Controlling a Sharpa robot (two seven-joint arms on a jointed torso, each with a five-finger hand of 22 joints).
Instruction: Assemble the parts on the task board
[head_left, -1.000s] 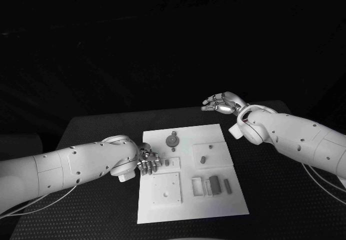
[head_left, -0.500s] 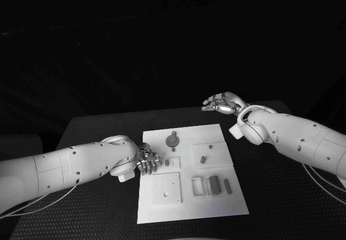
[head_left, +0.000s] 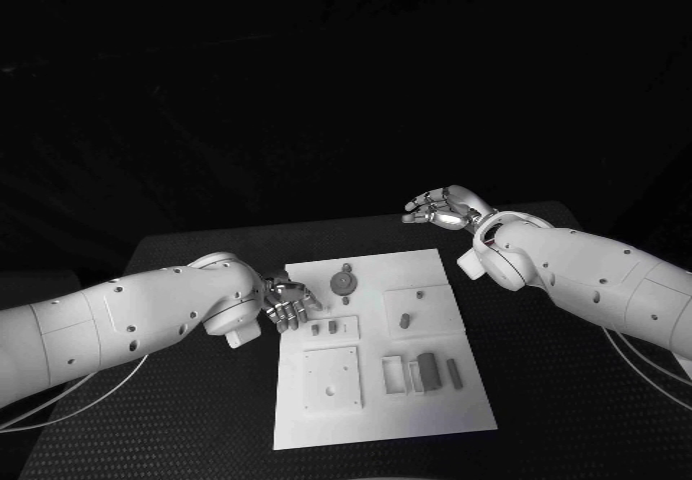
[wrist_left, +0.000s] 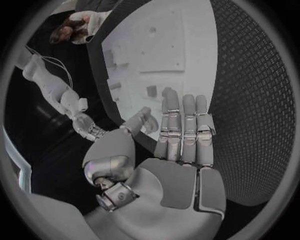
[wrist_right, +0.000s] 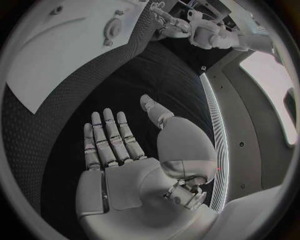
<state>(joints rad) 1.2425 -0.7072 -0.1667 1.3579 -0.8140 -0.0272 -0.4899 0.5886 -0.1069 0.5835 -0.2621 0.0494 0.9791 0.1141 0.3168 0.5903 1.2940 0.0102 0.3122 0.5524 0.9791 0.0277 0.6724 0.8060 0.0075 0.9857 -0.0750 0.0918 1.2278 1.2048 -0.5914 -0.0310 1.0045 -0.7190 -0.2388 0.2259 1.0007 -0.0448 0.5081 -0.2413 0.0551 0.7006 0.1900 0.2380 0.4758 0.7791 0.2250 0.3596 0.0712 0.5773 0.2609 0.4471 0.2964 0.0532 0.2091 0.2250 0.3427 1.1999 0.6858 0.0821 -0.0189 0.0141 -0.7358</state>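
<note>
The white task board (head_left: 378, 400) lies in the middle of the black table, with small grey parts on it: a round piece (head_left: 343, 281) near the far edge, a small peg (head_left: 407, 320), and several upright blocks (head_left: 427, 370) at the right. My left hand (head_left: 284, 302) hovers at the board's left edge, fingers partly curled, holding nothing; the left wrist view shows its fingers (wrist_left: 182, 131) over the board (wrist_left: 164, 45). My right hand (head_left: 446, 208) is raised beyond the board's far right corner, empty, fingers (wrist_right: 106, 137) extended.
The black textured table (head_left: 173, 420) surrounds the board. A square recessed plate (head_left: 330, 376) sits at the board's near left. Thin cables (head_left: 72, 405) hang under my left arm.
My left hand has lifted and moved toward the far side along the board's left edge, with its fingers about as open as before. The right hand has stayed put.
</note>
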